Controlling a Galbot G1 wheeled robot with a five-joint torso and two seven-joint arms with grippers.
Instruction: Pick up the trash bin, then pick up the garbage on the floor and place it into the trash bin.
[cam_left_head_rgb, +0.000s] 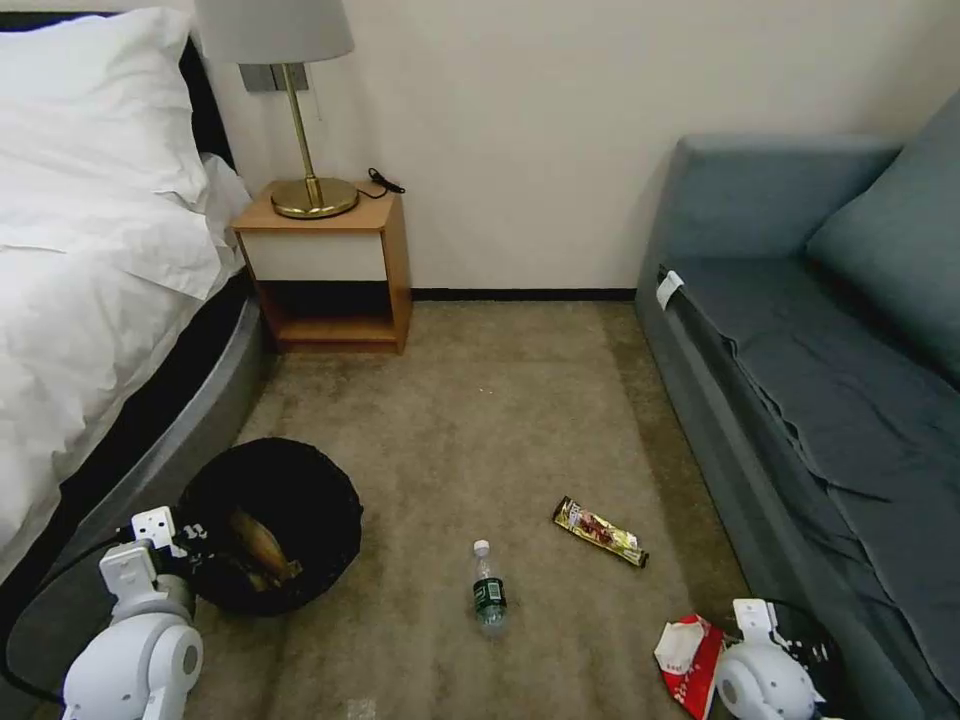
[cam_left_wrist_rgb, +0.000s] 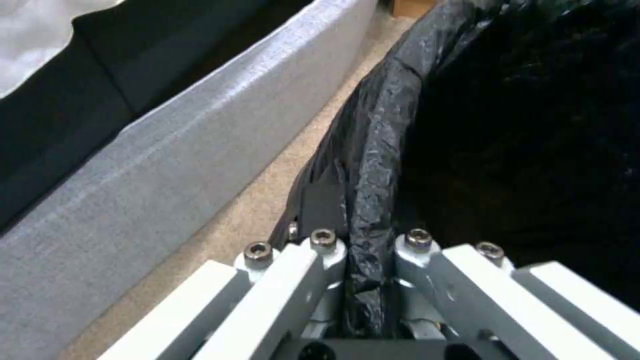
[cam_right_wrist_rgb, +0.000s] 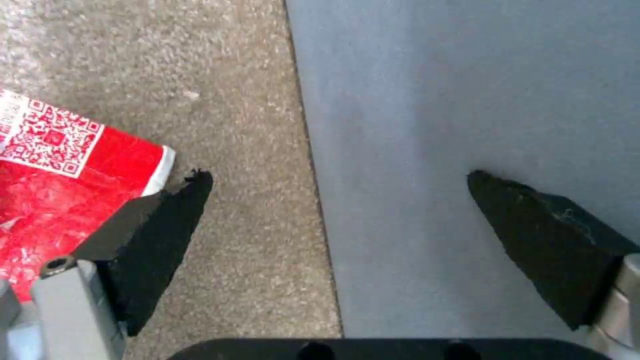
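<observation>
The trash bin, lined with a black bag, stands on the carpet beside the bed with a tan paper wad inside. My left gripper is shut on its left rim; the left wrist view shows the bag-covered rim pinched in that gripper. On the floor lie a small clear bottle, a long dark snack wrapper and a red-and-white packet. My right gripper hangs open low by the sofa front, just right of the packet, with nothing inside the gripper.
A bed with a grey base runs along the left, close to the bin. The wooden nightstand with a lamp stands at the back wall. A grey-blue sofa lines the right side. Open carpet lies between them.
</observation>
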